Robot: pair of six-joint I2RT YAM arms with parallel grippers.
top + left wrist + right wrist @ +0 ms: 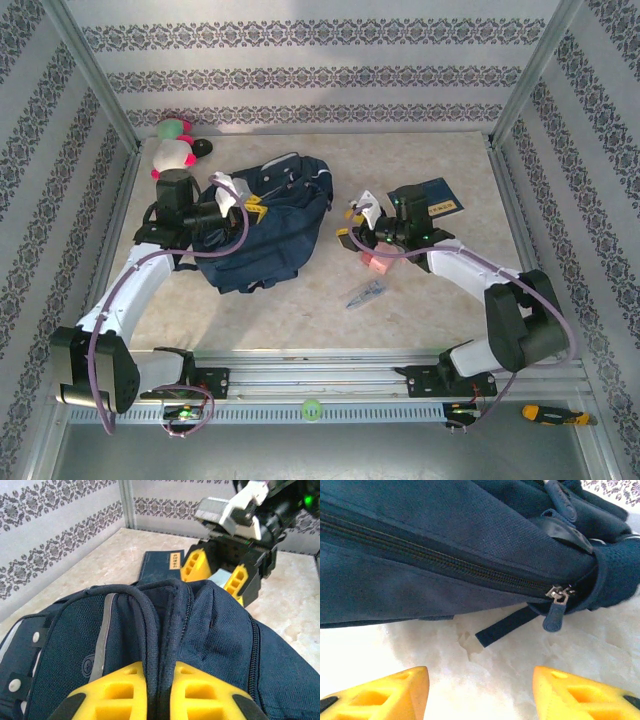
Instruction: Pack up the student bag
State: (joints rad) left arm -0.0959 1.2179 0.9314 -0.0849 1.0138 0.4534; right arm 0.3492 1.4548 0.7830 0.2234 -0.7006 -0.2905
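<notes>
Student bag [265, 225] lay on the bench [300, 320], left of centre, slumped on its side. Left pincer [160, 682] was clamped tight on a raised fold of bag fabric along a seam near the bag's middle. Its yellow fingers [125, 695] were pressed together with only cloth between them. Right pincer [480, 690] sat just off the bag's right side, fingers well apart, nothing held, bare bench beneath. Zip pull [555, 612] hung at the end of a zipped line, ahead of that pincer and not touched. Dark-blue booklet [437, 200] lay flat beyond the right pincer, apart from the bag. Small pink block [377, 265] and a clear packet [362, 295] lay near the right arm. Plush toy [175, 150] sat at the far-left corner.
</notes>
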